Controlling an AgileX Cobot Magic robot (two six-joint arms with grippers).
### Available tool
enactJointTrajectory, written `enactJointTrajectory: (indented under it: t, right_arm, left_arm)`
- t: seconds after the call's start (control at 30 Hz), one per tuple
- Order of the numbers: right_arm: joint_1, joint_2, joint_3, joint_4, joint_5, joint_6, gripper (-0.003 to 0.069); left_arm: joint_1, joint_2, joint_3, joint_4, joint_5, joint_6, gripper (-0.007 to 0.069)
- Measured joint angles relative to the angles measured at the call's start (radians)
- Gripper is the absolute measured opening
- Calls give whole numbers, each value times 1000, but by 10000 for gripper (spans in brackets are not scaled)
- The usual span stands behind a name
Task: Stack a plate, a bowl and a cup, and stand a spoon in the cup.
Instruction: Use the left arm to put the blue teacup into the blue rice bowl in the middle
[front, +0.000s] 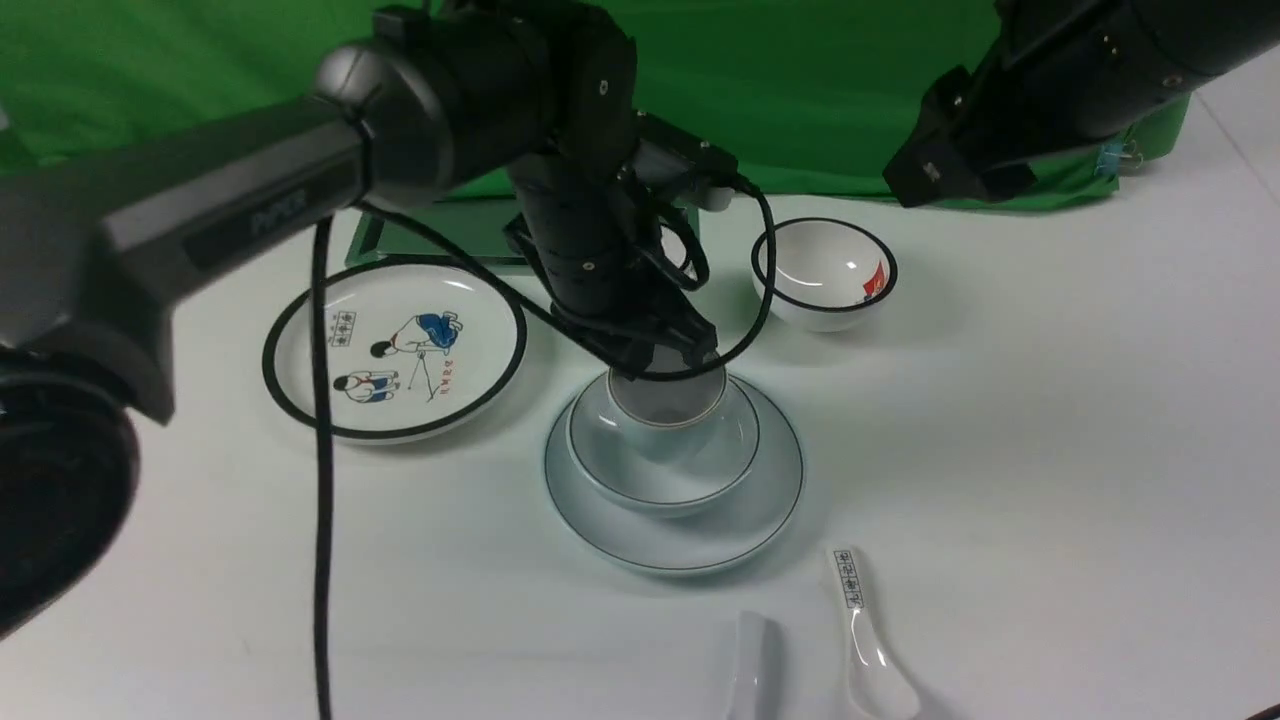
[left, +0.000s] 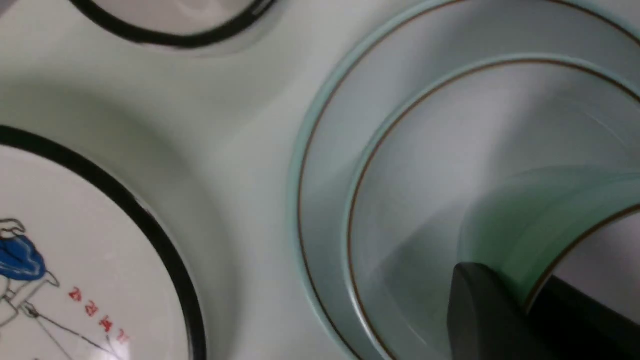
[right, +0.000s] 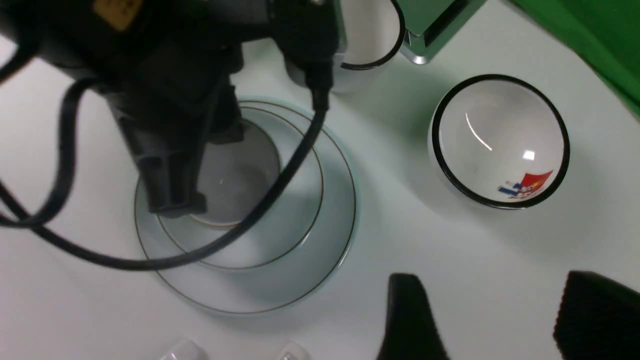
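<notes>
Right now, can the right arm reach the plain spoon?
Probably yes: the right gripper hangs open and empty, and the plain spoon lies uncovered, though the printed spoon sits close beside it.

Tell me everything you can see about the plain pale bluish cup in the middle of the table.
The cup is handleless and looks like glossy ceramic, pale bluish outside and white inside, with a thin brownish rim line. It is empty and upright inside the bowl, which sits on the plate. The left gripper pinches its rim from above, one finger inside, one outside. Whether its base rests on the bowl's floor cannot be seen.
</notes>
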Motion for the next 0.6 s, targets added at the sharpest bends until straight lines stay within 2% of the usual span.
enactJointTrajectory:
  t: [0.1,0.43,0.53,0.6]
  right_arm:
    - [0,3,0,0,3,0,425]
    - [0,4,5,-2,4,1,425]
    - [0,4,6,-2,16,1,425]
    - [0,4,6,-2,40,1,425]
  left_arm:
    - [0,45,-67,3,25,-2,-11]
    - [0,80,-77,0,69,-2,17]
    - [0,80,-78,0,69,-3,74]
    - [0,77,-87,7,76,-5,159]
